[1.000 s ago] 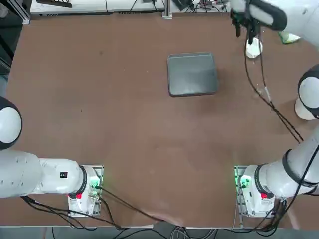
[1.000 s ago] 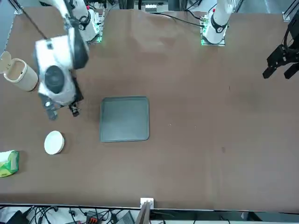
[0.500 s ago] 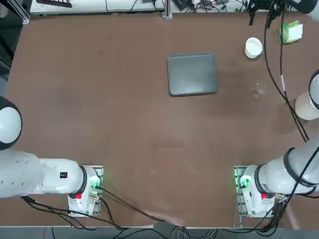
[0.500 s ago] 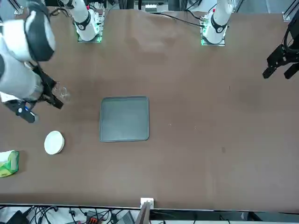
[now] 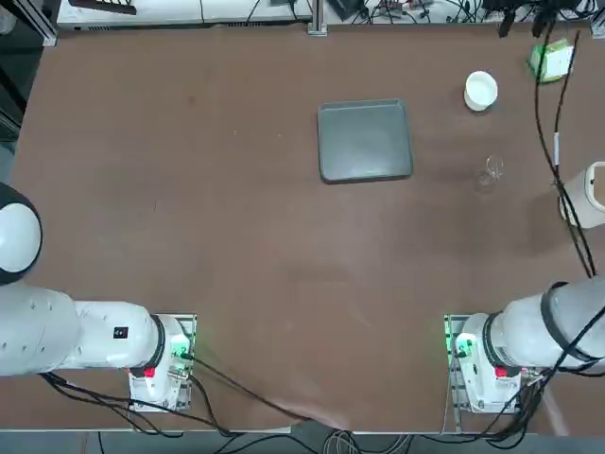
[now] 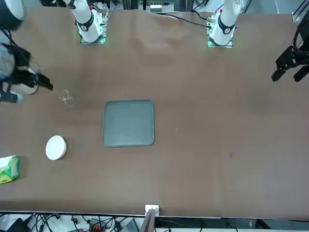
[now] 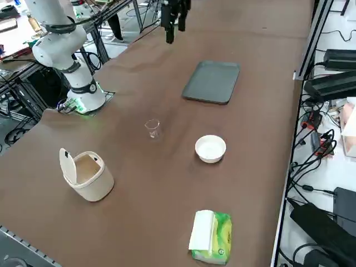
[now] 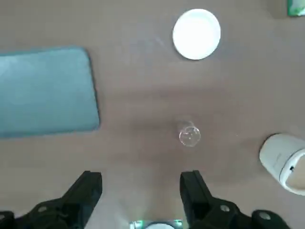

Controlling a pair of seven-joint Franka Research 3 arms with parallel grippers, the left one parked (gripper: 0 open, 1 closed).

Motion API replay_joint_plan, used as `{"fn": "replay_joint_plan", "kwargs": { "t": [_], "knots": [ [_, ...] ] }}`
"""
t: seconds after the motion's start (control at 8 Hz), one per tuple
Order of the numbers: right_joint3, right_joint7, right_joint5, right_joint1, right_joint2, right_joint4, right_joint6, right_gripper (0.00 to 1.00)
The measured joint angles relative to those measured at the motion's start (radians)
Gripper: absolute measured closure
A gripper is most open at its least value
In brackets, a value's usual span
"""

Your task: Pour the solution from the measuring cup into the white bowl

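The measuring cup [image 5: 492, 170] [image 7: 152, 128] is a tiny clear glass standing upright on the brown table, alone and untouched. The white bowl [image 5: 480, 91] [image 7: 211, 148] sits a short way beyond it, toward the far edge. My right gripper [image 8: 140, 183] hangs high above the table, open, with nothing between its fingers. In the wrist view it looks straight down on the measuring cup [image 8: 189, 136] and the white bowl [image 8: 196, 33]. In the front view the right gripper [image 6: 28, 91] shows at the left edge, next to the cup [image 6: 65, 97]. Whether the cup holds liquid cannot be made out.
A dark grey tray [image 5: 365, 140] lies mid-table, left of the cup. A cream lidded bin [image 7: 86, 175] stands at the table's right edge. A green packet [image 7: 211, 236] lies at the far right corner. The right arm's cable [image 5: 558, 142] hangs over that side.
My right gripper has risen and swung from over the bowl toward the far right edge. The cup and bowl now show uncovered. Neither has moved.
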State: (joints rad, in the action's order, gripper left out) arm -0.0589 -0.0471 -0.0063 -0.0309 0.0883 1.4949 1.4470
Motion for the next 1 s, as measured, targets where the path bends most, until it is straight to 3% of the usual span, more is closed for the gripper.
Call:
{"fn": "replay_joint_plan", "kwargs": {
  "t": [0.62,1.0],
  "knots": [
    [0.046,0.104,0.007,0.0,-0.108,0.049,-0.009,0.0],
    [0.057,0.111,0.012,0.001,-0.122,0.126,0.121,0.0]
  ]
}}
